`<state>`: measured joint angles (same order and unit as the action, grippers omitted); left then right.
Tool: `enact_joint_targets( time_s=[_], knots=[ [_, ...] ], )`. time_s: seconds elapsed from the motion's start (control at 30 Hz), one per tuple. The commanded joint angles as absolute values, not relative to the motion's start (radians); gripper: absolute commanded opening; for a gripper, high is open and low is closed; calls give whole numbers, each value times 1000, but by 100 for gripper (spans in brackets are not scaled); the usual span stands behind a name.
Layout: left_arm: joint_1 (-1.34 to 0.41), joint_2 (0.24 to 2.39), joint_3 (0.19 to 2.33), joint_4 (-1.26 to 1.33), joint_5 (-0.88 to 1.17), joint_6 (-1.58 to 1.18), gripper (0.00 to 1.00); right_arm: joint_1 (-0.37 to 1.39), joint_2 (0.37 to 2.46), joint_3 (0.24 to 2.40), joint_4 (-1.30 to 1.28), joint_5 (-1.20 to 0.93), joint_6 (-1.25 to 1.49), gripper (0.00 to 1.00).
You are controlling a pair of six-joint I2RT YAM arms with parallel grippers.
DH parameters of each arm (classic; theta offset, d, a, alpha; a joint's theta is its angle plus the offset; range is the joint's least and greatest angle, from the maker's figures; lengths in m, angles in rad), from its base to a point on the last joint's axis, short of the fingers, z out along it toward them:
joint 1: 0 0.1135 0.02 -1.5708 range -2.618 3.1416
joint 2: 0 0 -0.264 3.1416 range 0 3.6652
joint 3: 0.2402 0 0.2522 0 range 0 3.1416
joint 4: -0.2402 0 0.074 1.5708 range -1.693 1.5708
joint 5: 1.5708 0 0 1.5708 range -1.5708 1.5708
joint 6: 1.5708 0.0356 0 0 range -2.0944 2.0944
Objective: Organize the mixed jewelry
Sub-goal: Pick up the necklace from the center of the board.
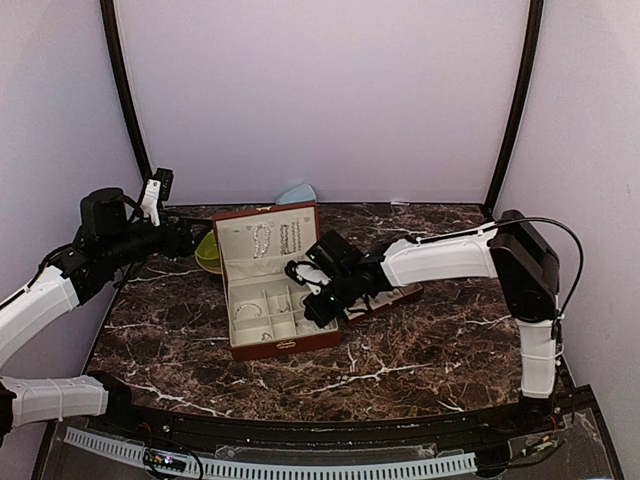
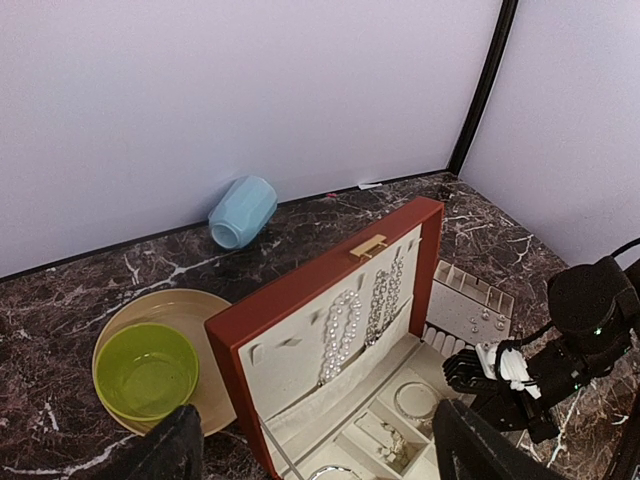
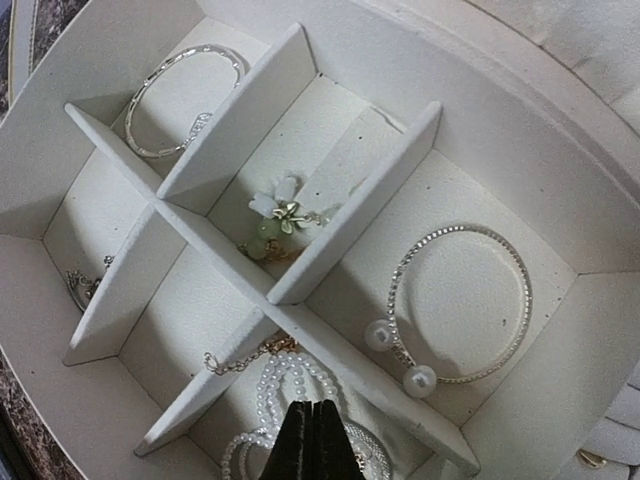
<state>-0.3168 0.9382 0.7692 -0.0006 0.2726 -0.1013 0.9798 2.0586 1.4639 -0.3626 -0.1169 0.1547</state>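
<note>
**Entry: jewelry sorting, case stage**

**Case** (image 1: 270, 345): reddish-brown, cream-lined, open at the centre of the worktop (image 1: 430, 360). The lid stands upright on its 12 o'clock side. Three hanging strands (image 2: 342, 335) lie against the lid lining.

**Compartments, right wrist view:**
- pearl-tipped bangle (image 3: 418, 380) at 3 o'clock
- second bangle (image 3: 200, 48) at 11 o'clock
- flower earring (image 3: 283, 212) at centre
- bead strand (image 3: 285, 385) at 6 o'clock, with a thin gold chain (image 3: 250, 352) just beside it

**Right fingers** (image 3: 313, 440): pressed together, tips directly over the bead strand. You cannot tell whether a loop is caught between them.

**Left fingers** (image 2: 175, 445): spread and holding nothing, at the case's 10 o'clock, near the green bowl (image 2: 147, 370).

**Loose tray** (image 2: 470, 305): at the case's 3 o'clock, with a few tiny pieces (image 2: 486, 316) on it.

**Step in hand, by judgement:** you are settling the bead strand in its compartment.

**Next move:** open the right fingers, then rise straight up between the dividers, checking that no beads trail after the tips. Then you likely turn to the tray's tiny pieces, which will want a fine, centred pinch.

**Writing:** none legible; no brand or label shows.
</note>
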Motion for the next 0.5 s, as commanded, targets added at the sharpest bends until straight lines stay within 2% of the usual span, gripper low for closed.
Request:
enact_joint_targets(
  time_s=[0.0, 0.07, 0.27, 0.47],
  knots=[
    [-311, 918, 756, 16, 272, -94, 82, 959, 1972, 1440, -350, -105, 178, 0],
    [-311, 917, 756, 16, 270, -94, 82, 952, 1938, 1425, -343, -102, 187, 3],
    [-311, 908, 752, 15, 249, -89, 82, 925, 1830, 1346, -310, -62, 235, 26],
    [-311, 900, 750, 8, 212, -89, 83, 907, 1663, 1207, -338, 114, 342, 46]
  ],
)
